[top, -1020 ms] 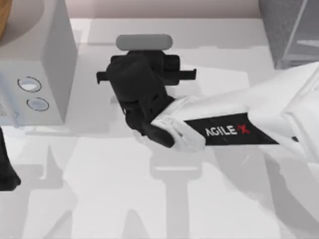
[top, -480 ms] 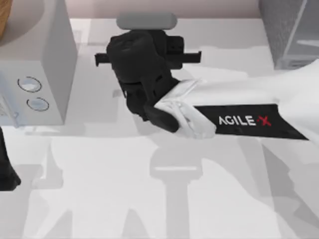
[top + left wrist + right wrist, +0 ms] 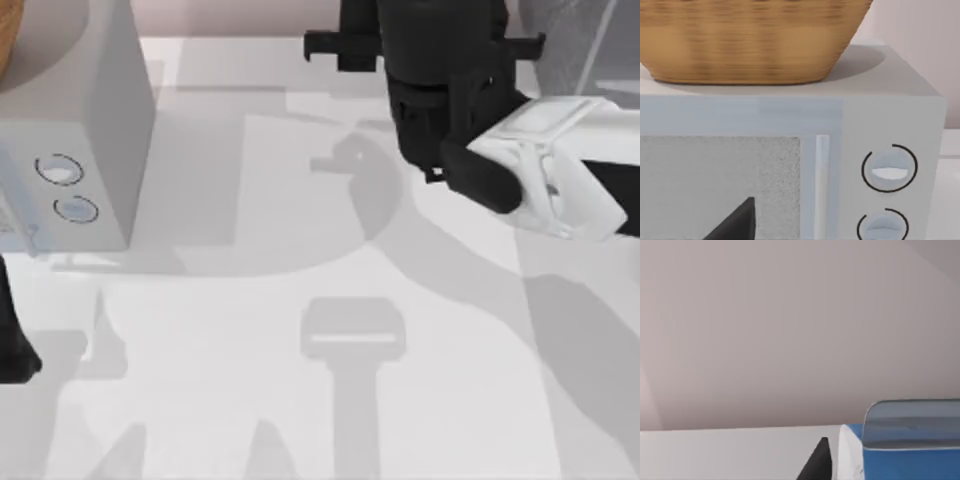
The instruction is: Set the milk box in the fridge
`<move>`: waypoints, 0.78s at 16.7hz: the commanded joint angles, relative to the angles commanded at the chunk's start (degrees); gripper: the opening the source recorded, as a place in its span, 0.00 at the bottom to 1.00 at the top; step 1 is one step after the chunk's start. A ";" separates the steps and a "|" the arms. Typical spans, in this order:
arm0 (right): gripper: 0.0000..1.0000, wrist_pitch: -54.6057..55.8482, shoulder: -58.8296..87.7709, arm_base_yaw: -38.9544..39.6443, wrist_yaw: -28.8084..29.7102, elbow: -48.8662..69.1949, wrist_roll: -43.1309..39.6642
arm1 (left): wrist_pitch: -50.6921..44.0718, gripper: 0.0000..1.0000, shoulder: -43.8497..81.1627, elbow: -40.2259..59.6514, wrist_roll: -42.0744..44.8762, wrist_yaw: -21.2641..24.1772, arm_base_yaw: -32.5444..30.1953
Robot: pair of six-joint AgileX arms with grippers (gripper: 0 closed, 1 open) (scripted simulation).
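1 milk box right beside the right tool's fingertip, grip state impossible to tell.

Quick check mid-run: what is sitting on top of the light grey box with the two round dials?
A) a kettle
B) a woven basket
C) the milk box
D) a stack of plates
B: in the left wrist view a tan woven basket rests on the flat top of the light grey box, above its two dials.

A rendered kitchen tabletop — microwave with 2 dials, wicker basket, fridge.
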 joint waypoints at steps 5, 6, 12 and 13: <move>0.00 -2.63 -25.21 -8.92 -9.20 -14.55 -3.53 | 0.00 1.00 0.00 0.00 0.00 0.00 0.00; 0.00 -3.31 -30.91 -10.93 -11.35 -17.96 -4.23 | 0.00 1.00 0.00 0.00 0.00 0.00 0.00; 0.00 -9.82 -64.39 -23.88 -24.82 -41.71 -7.54 | 0.00 1.00 0.00 0.00 0.00 0.00 0.00; 0.00 -11.20 -69.61 -26.02 -26.97 -45.86 -7.96 | 0.00 1.00 0.00 0.00 0.00 0.00 0.00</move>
